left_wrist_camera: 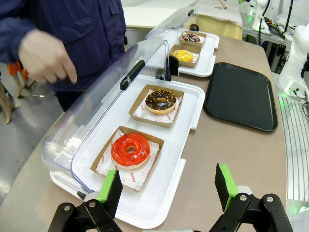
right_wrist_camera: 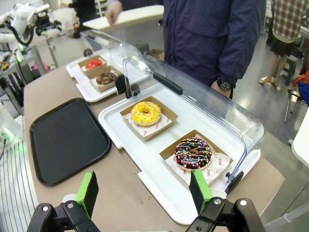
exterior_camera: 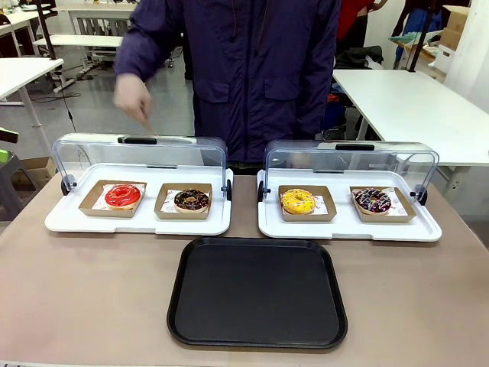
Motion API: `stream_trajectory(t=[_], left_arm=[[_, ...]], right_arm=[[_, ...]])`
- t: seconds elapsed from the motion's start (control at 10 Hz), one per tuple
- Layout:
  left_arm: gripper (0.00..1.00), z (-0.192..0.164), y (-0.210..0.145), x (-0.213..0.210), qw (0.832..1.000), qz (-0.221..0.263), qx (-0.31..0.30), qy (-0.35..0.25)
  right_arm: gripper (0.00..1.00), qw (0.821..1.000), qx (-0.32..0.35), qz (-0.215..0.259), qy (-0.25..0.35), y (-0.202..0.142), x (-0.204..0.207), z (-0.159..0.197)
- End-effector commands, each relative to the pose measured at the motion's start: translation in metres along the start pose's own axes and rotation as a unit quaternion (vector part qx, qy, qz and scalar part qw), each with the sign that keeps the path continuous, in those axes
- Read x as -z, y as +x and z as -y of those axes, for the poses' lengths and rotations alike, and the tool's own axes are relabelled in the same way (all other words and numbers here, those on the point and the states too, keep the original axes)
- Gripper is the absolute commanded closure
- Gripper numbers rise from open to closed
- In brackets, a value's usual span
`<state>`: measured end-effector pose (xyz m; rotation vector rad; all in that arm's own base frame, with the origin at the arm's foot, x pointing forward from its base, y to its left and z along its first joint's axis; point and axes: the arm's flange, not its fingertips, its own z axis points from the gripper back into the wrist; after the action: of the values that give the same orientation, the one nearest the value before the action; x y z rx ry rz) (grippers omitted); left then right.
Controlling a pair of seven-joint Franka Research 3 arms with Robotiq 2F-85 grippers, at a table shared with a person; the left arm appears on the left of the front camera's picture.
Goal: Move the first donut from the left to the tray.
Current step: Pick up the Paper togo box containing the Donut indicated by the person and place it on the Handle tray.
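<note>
Left gripper wide open, holding nothing, at the bottom of its wrist view. Red donut just above it, in cardboard tray on white tray, lid up. Right gripper open, empty. Black tray lower centre, front view.

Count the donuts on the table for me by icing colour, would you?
Red-iced donut: 1
Yellow-iced donut: 1
Chocolate-iced donuts: 2
Total: 4 donuts
</note>
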<state>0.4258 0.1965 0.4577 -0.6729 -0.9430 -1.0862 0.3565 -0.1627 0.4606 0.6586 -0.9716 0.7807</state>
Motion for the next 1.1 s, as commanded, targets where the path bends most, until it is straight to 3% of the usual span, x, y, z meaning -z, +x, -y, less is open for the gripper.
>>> stream_trajectory(t=[0.0,1.0], left_arm=[[0.00,0.0028,0.0009,0.0001,1.000,0.006,0.003,-0.002],[0.00,0.0028,0.0009,0.0001,1.000,0.006,0.003,-0.002]], right_arm=[[0.00,1.000,-0.014,0.015,0.000,0.0025,0.0004,0.0044],[0.00,1.000,-0.014,0.015,0.000,0.0025,0.0004,0.0044]])
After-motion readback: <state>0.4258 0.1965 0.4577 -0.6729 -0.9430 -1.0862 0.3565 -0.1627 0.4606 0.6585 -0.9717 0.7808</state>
